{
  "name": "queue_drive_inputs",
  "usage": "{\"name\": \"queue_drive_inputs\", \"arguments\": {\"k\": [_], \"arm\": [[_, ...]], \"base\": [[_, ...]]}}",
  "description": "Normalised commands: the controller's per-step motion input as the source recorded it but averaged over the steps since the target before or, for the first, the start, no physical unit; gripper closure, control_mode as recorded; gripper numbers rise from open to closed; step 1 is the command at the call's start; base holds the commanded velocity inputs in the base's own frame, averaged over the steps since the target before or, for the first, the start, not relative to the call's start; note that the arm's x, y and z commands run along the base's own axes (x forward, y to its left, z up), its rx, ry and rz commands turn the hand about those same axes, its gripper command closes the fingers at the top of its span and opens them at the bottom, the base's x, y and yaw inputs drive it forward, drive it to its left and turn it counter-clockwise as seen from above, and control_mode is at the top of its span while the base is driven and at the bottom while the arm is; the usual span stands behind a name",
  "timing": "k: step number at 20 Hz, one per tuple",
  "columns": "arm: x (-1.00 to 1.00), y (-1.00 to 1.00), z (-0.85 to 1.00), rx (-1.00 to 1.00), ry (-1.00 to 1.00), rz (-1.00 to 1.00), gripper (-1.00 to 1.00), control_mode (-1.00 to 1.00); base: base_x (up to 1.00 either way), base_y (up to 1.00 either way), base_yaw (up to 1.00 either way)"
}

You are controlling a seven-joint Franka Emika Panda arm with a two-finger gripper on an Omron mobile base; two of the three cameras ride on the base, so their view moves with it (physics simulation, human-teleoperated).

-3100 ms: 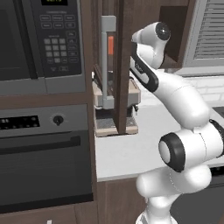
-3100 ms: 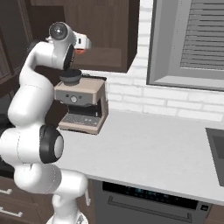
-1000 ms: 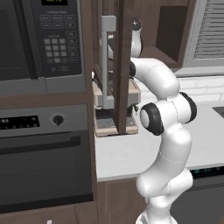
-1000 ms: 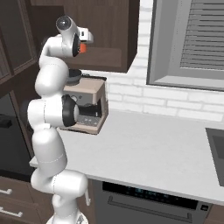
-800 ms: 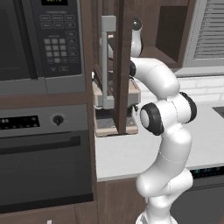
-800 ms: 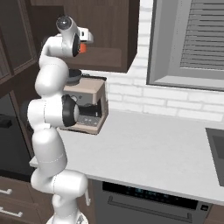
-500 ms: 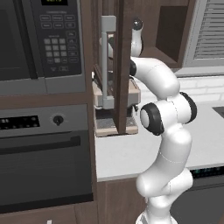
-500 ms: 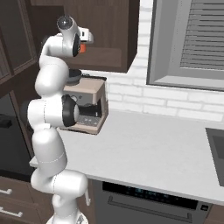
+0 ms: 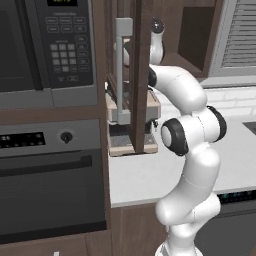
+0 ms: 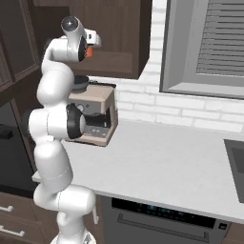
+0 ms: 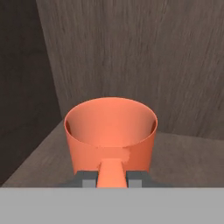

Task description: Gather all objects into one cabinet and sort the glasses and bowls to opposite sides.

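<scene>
An orange mug [image 11: 110, 131] stands upright on the cabinet shelf [image 11: 183, 162], close to the back wall. Its handle [image 11: 111, 173] points at the camera, and my gripper [image 11: 112, 177] is shut on that handle, one dark fingertip [image 11: 86, 177] on each side. From the right base view, the hand [image 10: 91, 40] reaches into the dark-brown wall cabinet [image 10: 121, 33] with the orange mug [image 10: 88, 52] in its jaws. A wide dark bowl [image 10: 80, 83] sits on top of the coffee machine [image 10: 93, 116] below. The open cabinet door [image 9: 141, 75] hides the hand in the left base view.
The open door with its grey bar handle [image 9: 122, 70] hangs beside my raised arm. A microwave [image 9: 47, 47] and a wall oven [image 9: 50, 185] stand to the left. The grey counter [image 10: 167, 162] runs right toward a shuttered window [image 10: 209, 43].
The jaws have closed on the mug's handle over the last second. Three seconds ago the arm was lower; it has since stretched up into the cabinet.
</scene>
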Motion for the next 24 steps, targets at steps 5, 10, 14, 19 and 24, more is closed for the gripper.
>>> {"name": "queue_drive_inputs", "arguments": {"k": [5,10,14,19,24], "arm": [[-0.78,-0.05,0.00,0.02,-0.07,0.00,1.00,-1.00],[-0.92,-0.24,0.00,0.14,-0.08,0.00,1.00,-1.00],[-0.97,-0.37,0.04,0.19,-0.15,0.00,1.00,-1.00],[-1.00,-0.25,0.28,0.14,-0.17,0.00,1.00,-1.00],[-1.00,-0.13,0.22,0.02,-0.01,0.04,1.00,-1.00]], "base": [[0.00,0.00,0.00],[0.00,0.00,0.00],[0.00,0.00,0.00],[0.00,0.00,0.00],[0.00,0.00,0.00]]}}
